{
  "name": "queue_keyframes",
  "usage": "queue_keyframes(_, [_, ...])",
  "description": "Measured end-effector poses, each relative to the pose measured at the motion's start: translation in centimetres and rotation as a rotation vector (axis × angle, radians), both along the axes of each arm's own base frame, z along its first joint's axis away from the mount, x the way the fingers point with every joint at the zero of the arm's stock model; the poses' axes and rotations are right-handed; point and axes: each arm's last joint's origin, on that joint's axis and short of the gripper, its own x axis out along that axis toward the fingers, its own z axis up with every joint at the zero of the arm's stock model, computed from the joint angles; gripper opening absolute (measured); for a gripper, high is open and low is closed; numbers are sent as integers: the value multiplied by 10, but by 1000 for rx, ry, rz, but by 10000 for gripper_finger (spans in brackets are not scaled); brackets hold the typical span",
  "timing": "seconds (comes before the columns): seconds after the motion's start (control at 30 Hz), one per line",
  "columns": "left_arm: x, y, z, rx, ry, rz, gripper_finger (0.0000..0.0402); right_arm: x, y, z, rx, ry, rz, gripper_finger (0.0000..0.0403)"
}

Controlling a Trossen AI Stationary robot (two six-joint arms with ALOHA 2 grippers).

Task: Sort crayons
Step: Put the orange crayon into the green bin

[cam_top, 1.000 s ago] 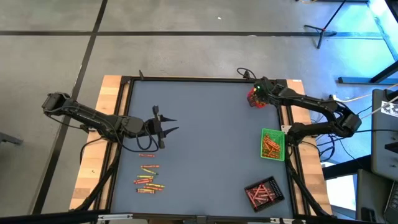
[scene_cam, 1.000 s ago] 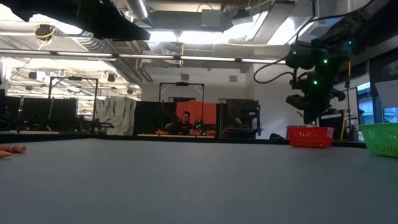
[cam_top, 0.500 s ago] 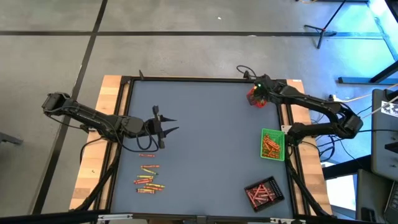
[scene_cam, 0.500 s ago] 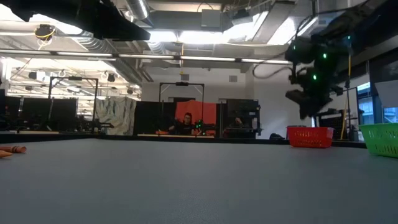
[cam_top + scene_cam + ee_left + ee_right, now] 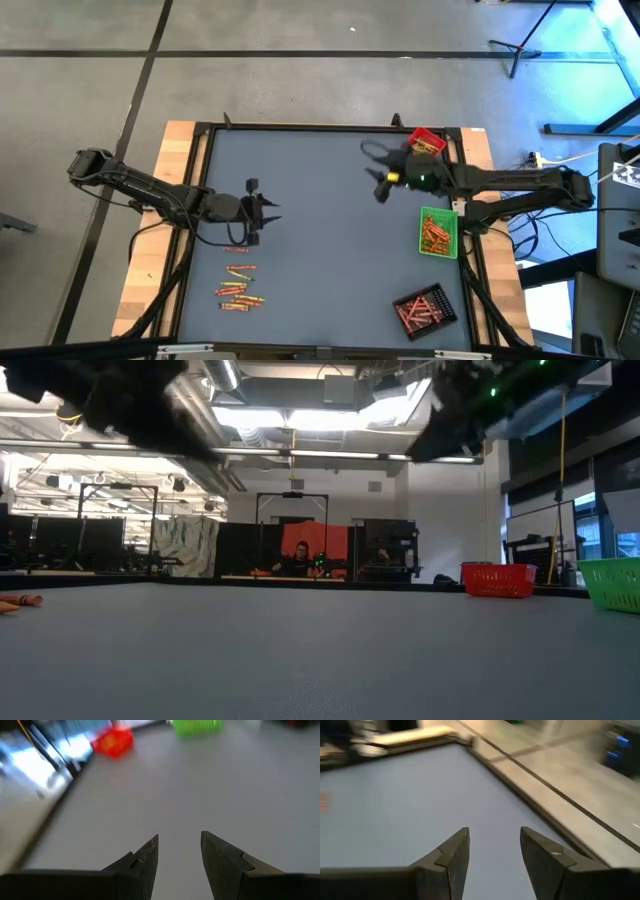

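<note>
Several loose crayons (image 5: 238,285), red, orange and yellow, lie flat on the grey mat near the table's front left; the low view shows a few crayons (image 5: 18,602) at its left edge. My left gripper (image 5: 262,210) hangs open above the mat just beyond that pile, and its wrist view shows the left gripper (image 5: 180,851) with nothing between its fingers. My right gripper (image 5: 375,172) hovers open over the mat's far middle, left of the red tray (image 5: 427,141). In its own wrist view the right gripper (image 5: 494,847) is over bare mat.
Along the table's right side stand the red tray, a green tray (image 5: 438,232) holding orange crayons, and a black tray (image 5: 424,310) holding red ones. A black frame (image 5: 200,180) edges the mat. People sit in the room beyond the table (image 5: 296,560).
My right gripper has swung from above the red tray toward the table's left, out over the mat, rising as it went, fast enough in the last half second to blur. My left gripper has tipped its fingers downward and sunk a little.
</note>
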Motion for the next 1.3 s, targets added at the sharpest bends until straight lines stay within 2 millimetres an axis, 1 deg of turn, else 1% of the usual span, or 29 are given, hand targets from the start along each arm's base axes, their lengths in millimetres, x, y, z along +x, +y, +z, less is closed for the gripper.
queue_keyframes(0.13, [-8, -1, -11, -115, 165, -34, 131, 15, 37, 1, -9, -73, 163, 174])
queue_keyframes(0.27, [-11, -3, 0, -221, 324, -25, 131, 28, 71, -2, -60, -121, 315, 174])
queue_keyframes(0.4, [-13, -12, 11, -248, 483, -23, 131, 36, 95, -8, -108, -134, 417, 174])
queue_keyframes(0.5, [-14, -21, 7, -292, 631, -76, 131, 40, 106, -13, -132, -140, 461, 174])
queue_keyframes(0.63, [-11, -32, -9, -357, 798, -119, 131, 40, 110, -12, -136, -149, 476, 174])
queue_keyframes(0.77, [-6, -37, -28, -418, 946, -77, 131, 40, 110, -13, -129, -145, 473, 174])
queue_keyframes(0.87, [-4, -39, -41, -426, 1033, -24, 131, 40, 110, -14, -128, -138, 471, 174])
queue_keyframes(1.13, [3, -41, -71, -392, 1184, 54, 132, 40, 110, -14, -127, -137, 471, 174])
queue_keyframes(1.3, [6, -41, -80, -382, 1239, 78, 124, 40, 109, -14, -127, -135, 471, 174])
